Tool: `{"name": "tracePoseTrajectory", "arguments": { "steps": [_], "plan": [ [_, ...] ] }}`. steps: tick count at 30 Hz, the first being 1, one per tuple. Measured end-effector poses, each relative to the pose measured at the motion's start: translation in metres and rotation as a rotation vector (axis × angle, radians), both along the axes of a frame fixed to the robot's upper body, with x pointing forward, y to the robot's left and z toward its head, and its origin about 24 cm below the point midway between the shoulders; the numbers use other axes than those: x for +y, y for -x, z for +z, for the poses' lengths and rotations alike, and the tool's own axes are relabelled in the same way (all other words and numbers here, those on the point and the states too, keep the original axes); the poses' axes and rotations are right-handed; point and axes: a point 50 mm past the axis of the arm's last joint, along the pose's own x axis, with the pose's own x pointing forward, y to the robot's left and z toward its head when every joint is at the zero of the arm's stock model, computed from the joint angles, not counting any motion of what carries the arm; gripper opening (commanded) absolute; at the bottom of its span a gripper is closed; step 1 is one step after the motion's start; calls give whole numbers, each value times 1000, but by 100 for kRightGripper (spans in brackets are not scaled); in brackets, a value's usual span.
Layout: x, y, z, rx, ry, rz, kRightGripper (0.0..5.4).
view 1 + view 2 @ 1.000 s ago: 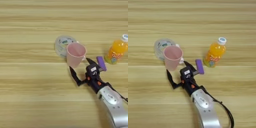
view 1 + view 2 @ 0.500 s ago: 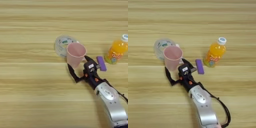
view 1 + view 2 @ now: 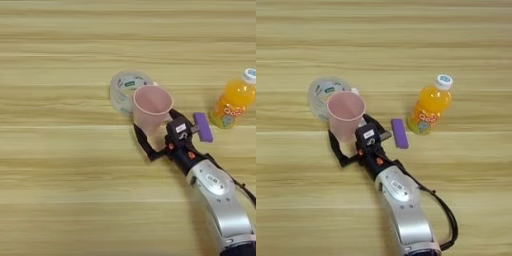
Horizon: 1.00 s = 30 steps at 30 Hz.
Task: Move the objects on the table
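Right gripper [image 3: 348,134] at the pink plastic cup [image 3: 346,115] on the wooden bench [image 3: 384,45].

The jaws stand open, one black finger on each side of the cup's lower wall; whether they press it cannot be told. The cup stands upright, overlapping the clear tape roll [image 3: 323,93] behind it. A small purple block [image 3: 400,133] lies flat just right of the gripper, and the orange juice bottle [image 3: 429,107] stands just beyond the block.

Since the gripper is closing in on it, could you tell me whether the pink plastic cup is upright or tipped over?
Upright: the pink plastic cup stands on its base with its round open mouth facing up, showing an empty inside.
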Motion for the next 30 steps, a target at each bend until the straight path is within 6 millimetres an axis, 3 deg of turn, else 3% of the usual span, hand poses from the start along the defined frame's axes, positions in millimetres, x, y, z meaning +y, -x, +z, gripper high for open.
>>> {"name": "tracePoseTrajectory", "arguments": {
  "steps": [30],
  "plan": [
    [3, -20, -6, 34, -25, 10, 538]
  ]
}}
